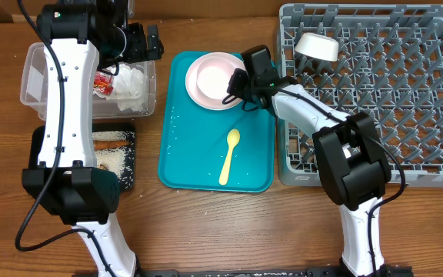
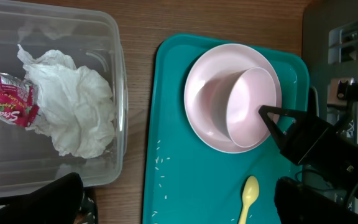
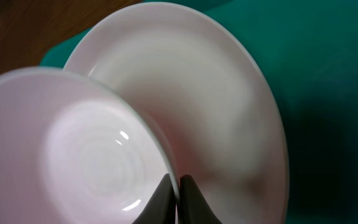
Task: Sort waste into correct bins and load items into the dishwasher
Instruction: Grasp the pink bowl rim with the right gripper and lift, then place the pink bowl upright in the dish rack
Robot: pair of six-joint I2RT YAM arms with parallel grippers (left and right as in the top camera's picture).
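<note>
Nearest the robot, the black tray (image 1: 131,146) sits at 8 o'clock from the teal tray (image 1: 198,154), with rice and a brown scrap on it. The yellow spoon (image 1: 230,156) lies on the teal tray, at 6 o'clock from the plate (image 1: 206,85).

The right gripper (image 3: 178,194) is pinched fully closed on the rim of the bowl (image 3: 86,162). The bowl rests tilted on the plate.

Only the thin rim is held, so the bowl could pivot. The lift should go straight up and slowly until it clears the plate, then swing toward 3 o'clock to the dish rack (image 1: 406,100). It is best set between pegs beside the white bowl (image 1: 318,46) already there.

Farther out at 9 o'clock, the left gripper (image 1: 143,42) hangs spread wide and empty over the clear tub (image 1: 33,77). The tub holds the napkin (image 2: 73,112) and the wrapper (image 2: 8,102).
</note>
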